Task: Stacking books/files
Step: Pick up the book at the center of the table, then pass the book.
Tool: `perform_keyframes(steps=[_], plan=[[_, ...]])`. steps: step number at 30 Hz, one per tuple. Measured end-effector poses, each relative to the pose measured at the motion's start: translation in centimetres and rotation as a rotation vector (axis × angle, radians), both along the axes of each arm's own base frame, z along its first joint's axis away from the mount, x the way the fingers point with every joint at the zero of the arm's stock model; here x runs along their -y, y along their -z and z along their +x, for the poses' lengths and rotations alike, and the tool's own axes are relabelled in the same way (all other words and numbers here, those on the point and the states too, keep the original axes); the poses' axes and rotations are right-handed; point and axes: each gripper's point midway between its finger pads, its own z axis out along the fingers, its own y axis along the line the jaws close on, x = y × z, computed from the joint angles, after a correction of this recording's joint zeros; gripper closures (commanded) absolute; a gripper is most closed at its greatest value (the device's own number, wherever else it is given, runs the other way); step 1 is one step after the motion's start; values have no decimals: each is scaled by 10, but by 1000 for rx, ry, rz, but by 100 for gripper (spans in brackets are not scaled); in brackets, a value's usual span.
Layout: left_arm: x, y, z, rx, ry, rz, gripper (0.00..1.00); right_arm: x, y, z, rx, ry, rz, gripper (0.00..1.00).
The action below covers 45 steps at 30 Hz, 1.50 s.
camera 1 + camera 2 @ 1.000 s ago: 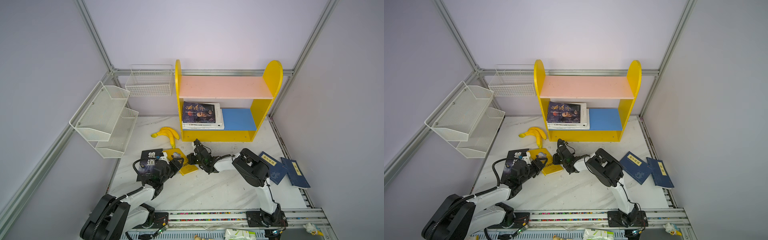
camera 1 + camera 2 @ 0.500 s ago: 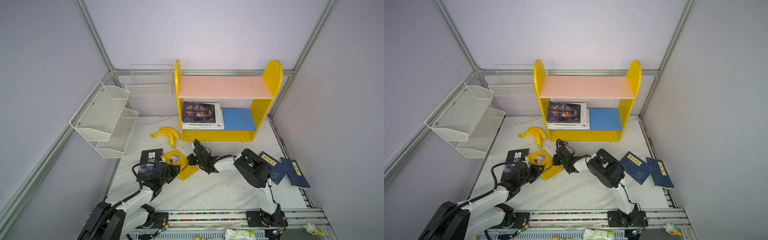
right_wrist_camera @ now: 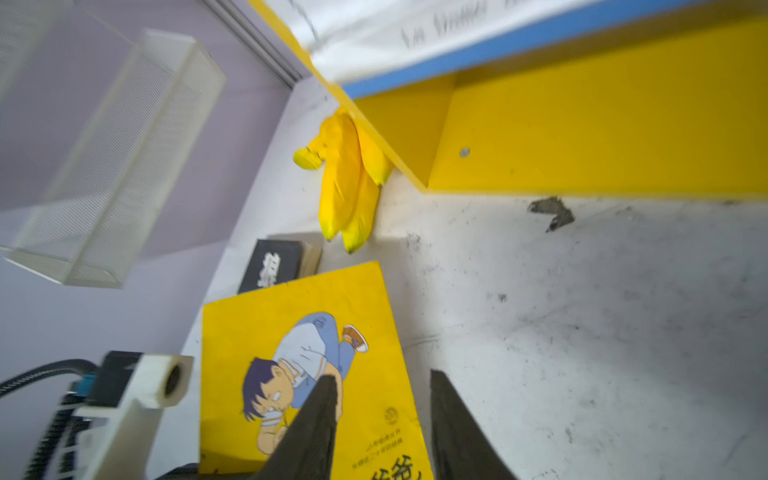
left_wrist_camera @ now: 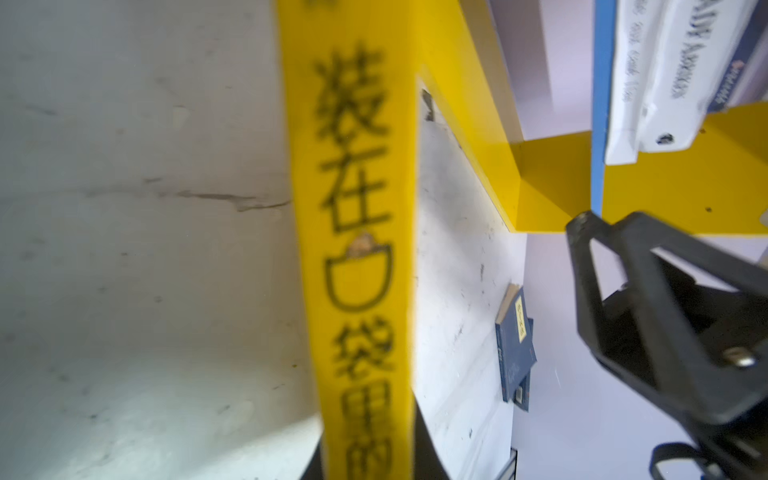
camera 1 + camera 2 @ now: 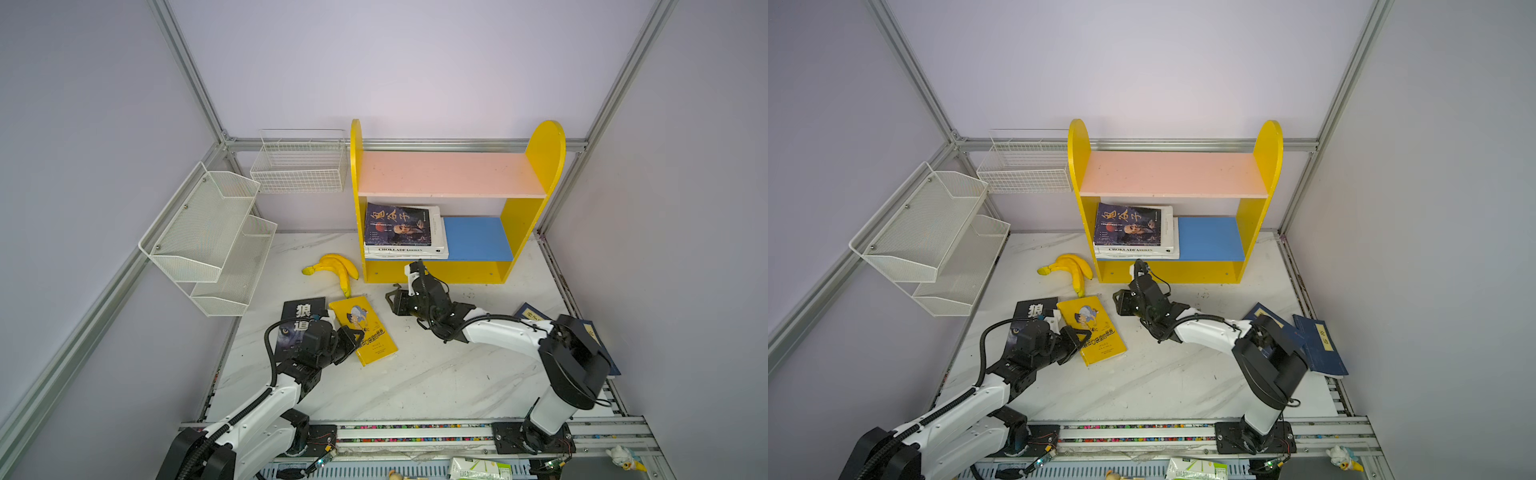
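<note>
Left gripper [image 5: 354, 335] clamped on edge of yellow book [image 5: 368, 328], on table [image 5: 415, 374] in front of yellow shelf [image 5: 436, 274]. Right gripper [image 3: 380, 374], jaws apart, hovers between yellow book and yellow shelf.

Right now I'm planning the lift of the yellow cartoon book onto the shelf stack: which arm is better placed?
Left, probably. The left hand is shut on an edge of the yellow cartoon book; the right hand is open beside it, gripping nothing, so it would first need to grasp.
</note>
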Motion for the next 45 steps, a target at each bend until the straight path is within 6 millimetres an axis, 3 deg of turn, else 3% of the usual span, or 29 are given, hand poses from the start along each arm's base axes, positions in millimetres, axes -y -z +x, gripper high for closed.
perform_keyframes(steps=[4, 11, 15, 22, 25, 28, 33, 35, 38, 42, 45], plan=[[27, -43, 2, 75, 131, -53, 100, 51, -44, 9, 52, 108, 92, 36], [88, -118, 8, 220, 363, -177, 100, 130, -82, 15, 89, 258, 208, 13], [111, -149, 27, 292, 425, -231, 100, 147, -107, 5, 122, 258, 276, 4], [134, -196, 64, 417, 439, -292, 100, 164, -150, -21, 198, 228, 378, 3], [137, -207, 80, 444, 406, -296, 100, 161, -149, -27, 184, 198, 415, 3], [139, -212, 99, 452, 355, -301, 100, 153, -130, -30, 130, 162, 452, 3], [143, -194, 127, 403, 271, -317, 100, 139, -83, -32, 10, 120, 513, 4], [143, -184, 135, 378, 241, -312, 100, 137, -74, -34, -6, 106, 547, 4], [140, -177, 142, 364, 192, -301, 100, 135, -75, -38, -3, 85, 604, 5], [136, -182, 149, 391, 141, -299, 100, 129, -86, -33, 22, 53, 674, 7], [134, -187, 152, 405, 113, -312, 100, 118, -79, -26, 3, 36, 690, 9]])
